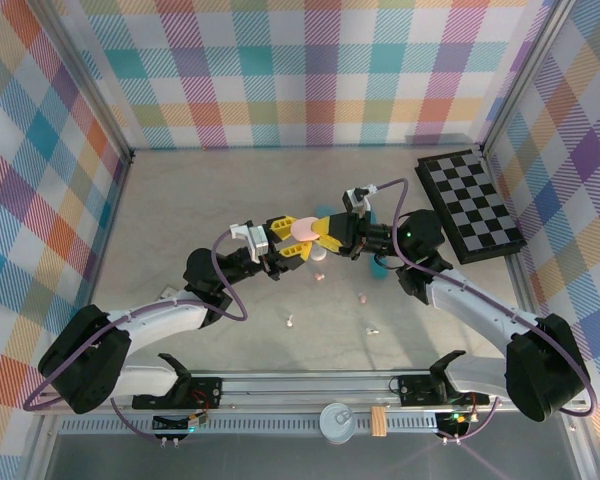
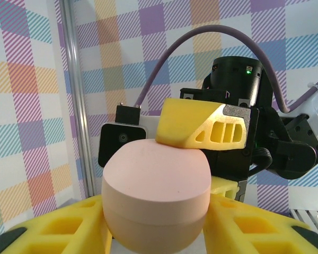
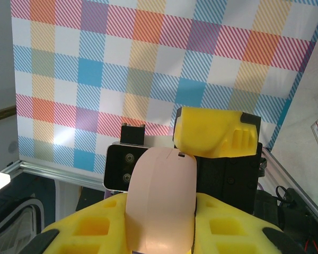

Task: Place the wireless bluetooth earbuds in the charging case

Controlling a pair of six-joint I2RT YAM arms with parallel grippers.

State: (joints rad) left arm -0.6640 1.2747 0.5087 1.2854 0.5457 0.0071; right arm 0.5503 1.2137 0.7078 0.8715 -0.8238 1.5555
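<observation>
A pale pink oval charging case (image 1: 303,228) is held in the air over the middle of the table, lid closed. My left gripper (image 1: 288,245) is still part open around it; in the left wrist view the case (image 2: 156,185) fills the gap between the yellow fingers (image 2: 63,225). My right gripper (image 1: 325,232) is shut on it from the other side, its fingers (image 3: 79,227) pressed on the case (image 3: 161,201) seen edge-on. Tiny earbuds lie on the table below: two pinkish (image 1: 361,297), two pale (image 1: 290,322) (image 1: 372,331).
A black-and-white checkerboard (image 1: 472,203) lies at the back right. A teal object (image 1: 380,265) shows partly under the right arm. A small white piece (image 1: 320,274) lies below the grippers. A tin can (image 1: 337,420) and a cork (image 1: 379,421) sit on the front rail. Plaid walls enclose the table.
</observation>
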